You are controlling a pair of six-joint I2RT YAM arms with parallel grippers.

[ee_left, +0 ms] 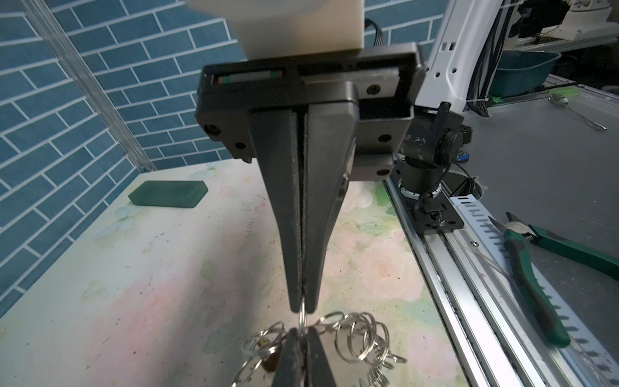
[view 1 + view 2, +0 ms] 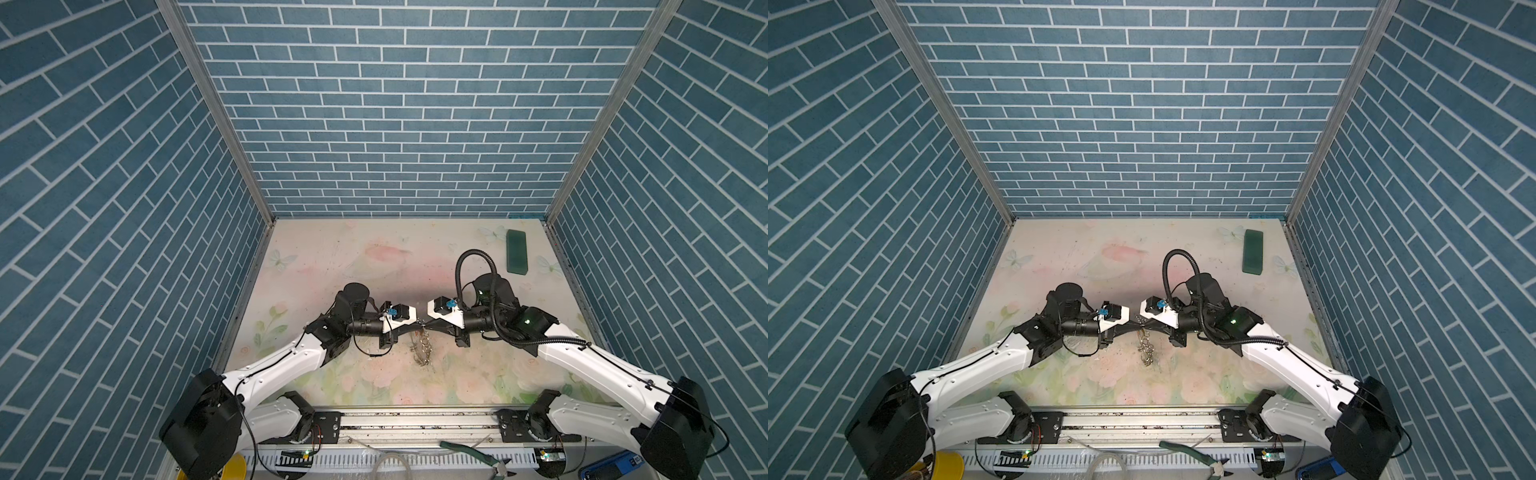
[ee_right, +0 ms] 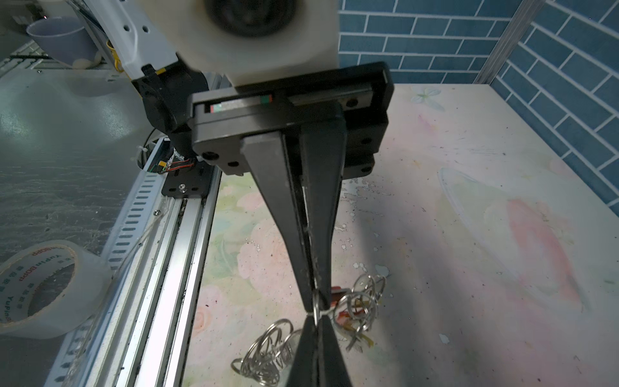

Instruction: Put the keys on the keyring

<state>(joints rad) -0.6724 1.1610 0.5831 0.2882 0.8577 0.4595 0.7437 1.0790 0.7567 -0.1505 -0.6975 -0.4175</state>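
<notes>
Left gripper (image 1: 303, 303) has its two dark fingers pressed together, with only a hairline slit between the pads, and its very tips nip a thin silver ring (image 1: 303, 314). Right gripper (image 3: 315, 301) is clamped just as tightly on what looks like the same ring, so the two sets of tips face each other nose to nose with only that ring between them. In both top views the arms reach in from either side and meet over the middle of the floral table (image 2: 374, 257), nearer its front edge than the back wall. The ring belongs to the keyring (image 2: 420, 351), which hangs below the meeting tips as a loose bunch of silver rings. Its grey band cannot be made out, and it cannot be told whether the lowest rings touch the table. The keys (image 3: 342, 315) show in the right wrist view as small red, orange and yellow bits tangled among the rings just beside the right gripper's tips; which rings they sit on is not clear. A dark green block (image 2: 517, 251) lies flat near the far right corner of the table, well apart from both grippers. Green-handled pliers (image 1: 542, 268) lie on the grey surface beyond the front rail, and a roll of clear tape (image 3: 50, 291) lies beside that rail.
</notes>
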